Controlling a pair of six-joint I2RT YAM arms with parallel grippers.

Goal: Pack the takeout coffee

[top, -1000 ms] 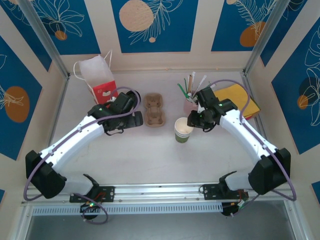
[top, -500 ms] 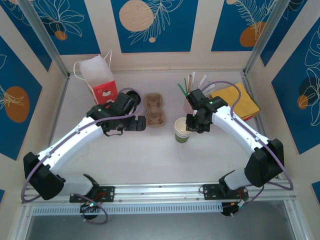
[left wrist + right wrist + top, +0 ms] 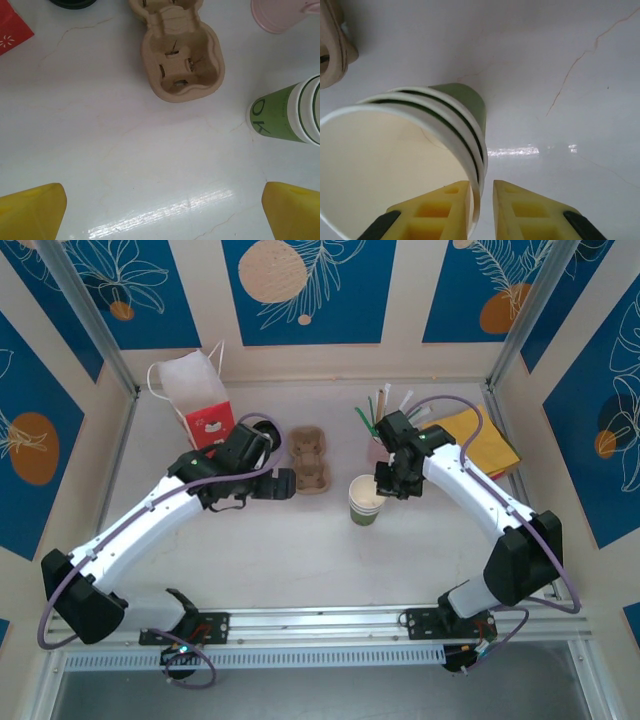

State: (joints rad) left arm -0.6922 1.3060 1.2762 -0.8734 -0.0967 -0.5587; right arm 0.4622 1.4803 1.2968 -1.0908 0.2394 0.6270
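Right gripper (image 3: 481, 210) is down on the lidless green cup stack (image 3: 395, 160). Its yellow fingers (image 3: 437, 210) straddle the near rim, one inside against the white lining and one outside, with the jaws almost together and the cup wall in the slot. A thin gap shows on the outer side, so I cannot tell if it is truly clamped or just short of it. Three nested rims are visible, and the stack stands upright on the white table (image 3: 300, 560). Pink cup (image 3: 380, 450) with straws and stirrers sits just beside this gripper at 12 o'clock. A yellow flat packet (image 3: 485, 440) lies at 2 o'clock by the right wall, well apart. Left gripper (image 3: 162, 215) is released, tips spread wide at the two bottom corners of its wrist view, hovering over bare table. From it, the cardboard cup carrier (image 3: 180, 55) lies flat at 12 o'clock with its pockets facing up. The cup stack is at 2 o'clock, near the carrier but not touching it. Red-and-white paper bag (image 3: 195, 390) stands upright at 11 o'clock toward the back left corner. The takeout coffee (image 3: 72, 3) looks to be the dark round-topped thing cut off by the top edge of the left wrist view. It sits about 11 o'clock from the left gripper, between bag and carrier. It is too cropped to be sure, and both grippers are apart from it.
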